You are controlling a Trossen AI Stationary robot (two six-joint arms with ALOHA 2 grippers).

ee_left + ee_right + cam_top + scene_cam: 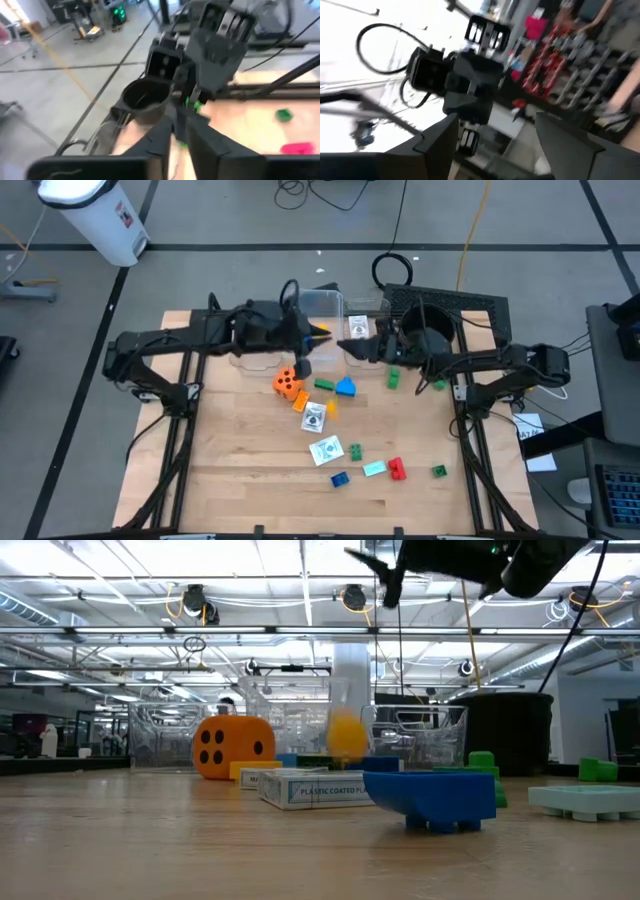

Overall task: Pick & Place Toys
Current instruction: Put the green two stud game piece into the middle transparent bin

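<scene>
A blue block (432,796) lies nearest the low camera, hull-shaped with studs underneath, beside a white card box (318,787) and the orange die (233,747). It looks light, rigid and smooth, so it is best pinched across its flat sides. The left hand (300,367) hangs high above the table near the clear tub, fingers closed and apparently empty. The right hand (352,346) is raised near the clear tub (325,303), fingers spread in its wrist view and holding nothing. More blocks, including a red block (397,469), lie well away from both hands.
</scene>
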